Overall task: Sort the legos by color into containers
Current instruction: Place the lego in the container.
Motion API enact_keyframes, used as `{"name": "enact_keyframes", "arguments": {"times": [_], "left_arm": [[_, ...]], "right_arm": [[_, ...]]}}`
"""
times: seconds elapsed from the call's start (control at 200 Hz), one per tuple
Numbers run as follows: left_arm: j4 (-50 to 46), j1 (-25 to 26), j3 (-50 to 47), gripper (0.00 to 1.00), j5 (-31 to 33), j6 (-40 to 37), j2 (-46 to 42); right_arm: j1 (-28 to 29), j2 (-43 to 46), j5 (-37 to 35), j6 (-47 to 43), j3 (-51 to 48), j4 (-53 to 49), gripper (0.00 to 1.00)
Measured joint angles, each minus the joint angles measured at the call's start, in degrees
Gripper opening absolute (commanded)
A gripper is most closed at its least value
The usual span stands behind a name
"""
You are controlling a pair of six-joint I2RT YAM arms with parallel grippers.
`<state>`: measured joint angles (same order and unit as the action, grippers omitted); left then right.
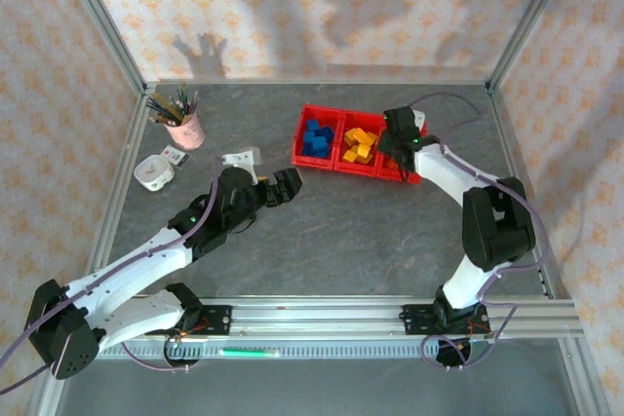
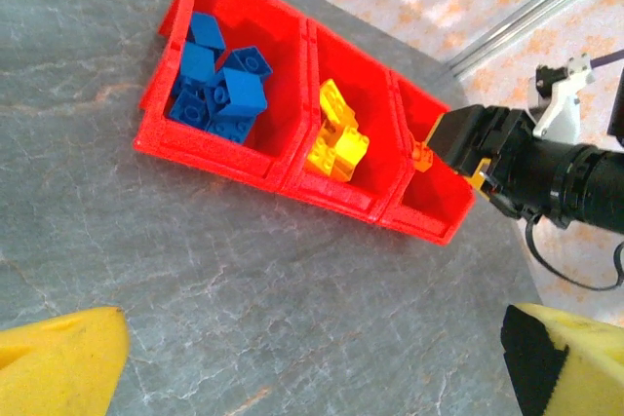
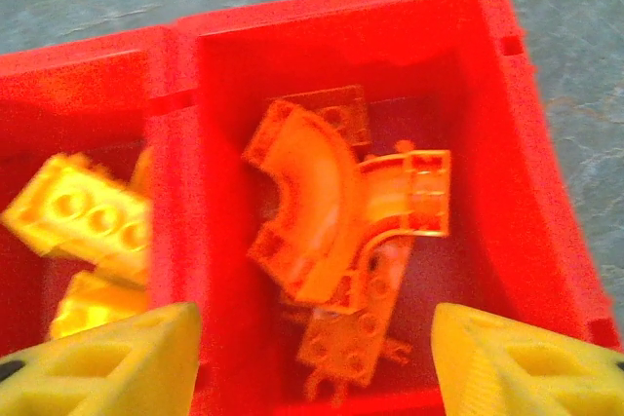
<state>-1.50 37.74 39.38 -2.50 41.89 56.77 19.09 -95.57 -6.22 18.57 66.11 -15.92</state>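
Top external view: the containers (image 1: 339,146), three red bins joined in a row, stand on the far half of the grey table (image 1: 370,231).
Left bin: blue legos (image 1: 315,138) lie heaped inside. In the left wrist view they overlap, so their number is uncertain.
Middle bin: yellow legos (image 1: 360,144) lie inside. In the right wrist view they are cropped by the frame's left edge and partly hidden behind a yellow finger (image 3: 97,362).
Right bin: orange legos (image 3: 322,231) lie inside, curved arch pieces over flat studded ones. They are blurred and tangled, and the count cannot be told. From above, the right gripper (image 1: 402,148) covers much of this bin.
Right arm: the gripper hangs over the right bin with its fingers spread wide and nothing between them. Both pads are cut off by the lower edge of the wrist view.
Left arm: the left gripper (image 1: 283,185) is over bare table on the near side of the bins, apart from them, with its fingers spread and empty. Its yellow tips are cropped at the lower corners of the wrist view.
Far-left table: a pink cup of pencils (image 1: 185,129) and a white round object (image 1: 154,171) stand here. The small white piece by the left gripper is its own camera mount.
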Motion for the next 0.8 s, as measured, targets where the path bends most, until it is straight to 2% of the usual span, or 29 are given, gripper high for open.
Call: {"name": "enact_keyframes", "arguments": {"times": [0.165, 0.41, 0.601, 0.801], "left_arm": [[-2.16, -0.59, 0.0, 0.99, 1.14, 0.04, -4.04], [-11.13, -2.62, 0.0, 0.99, 5.07, 0.26, -12.57], [-20.46, -3.5, 0.13, 0.99, 9.51, 1.6, -19.41], [-29.94, -3.78, 1.95, 0.99, 14.45, 3.69, -24.7]], "right_arm": [[8.09, 2.8, -0.31, 0.61, 0.02, -0.46, 0.7], [22.91, 2.34, -1.11, 4.26, 1.27, -1.22, 0.74], [34.56, -5.14, -1.09, 7.3, 8.52, -0.61, 0.78], [42.34, -16.24, -0.79, 7.98, 17.09, -0.11, 0.84]]}}
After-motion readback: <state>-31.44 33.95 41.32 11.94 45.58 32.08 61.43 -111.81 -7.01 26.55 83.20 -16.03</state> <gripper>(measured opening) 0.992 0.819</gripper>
